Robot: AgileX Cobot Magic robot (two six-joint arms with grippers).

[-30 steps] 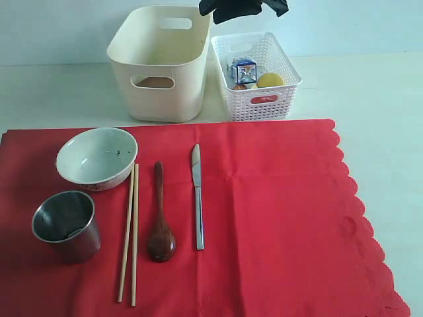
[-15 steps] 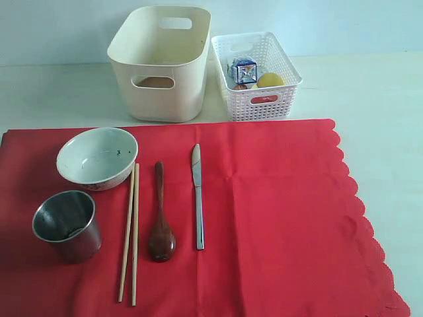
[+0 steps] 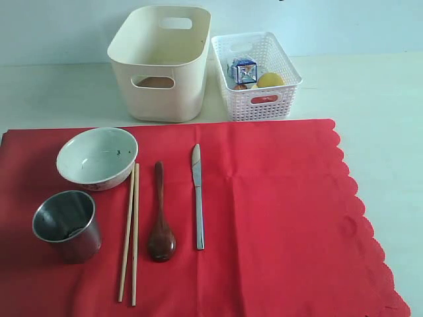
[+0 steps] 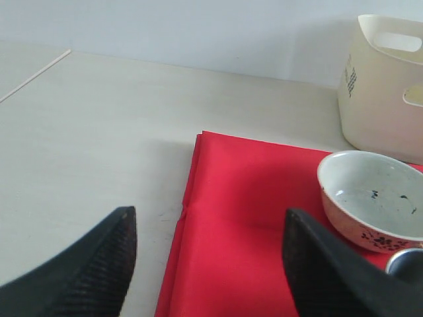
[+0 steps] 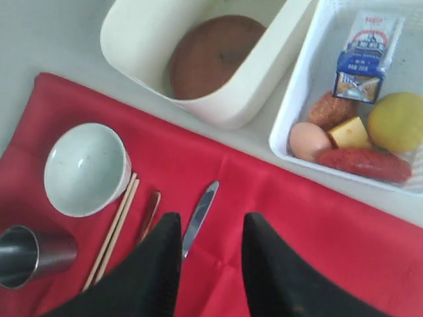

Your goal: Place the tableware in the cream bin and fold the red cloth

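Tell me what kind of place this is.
Probably a staged tabletop, not a real dining room: bowl, cup and knife laid on a red cloth, a cream bin and food basket behind, blank wall.

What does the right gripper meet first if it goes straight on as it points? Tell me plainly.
Probably the metal knife, seen between its open fingers in the right wrist view, lying on the red cloth. Depth is unclear; it might touch cloth beside it.

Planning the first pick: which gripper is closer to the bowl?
Left, probably. The left gripper sits low by the cloth's edge, bowl just ahead; the right gripper looks down on it from high up.
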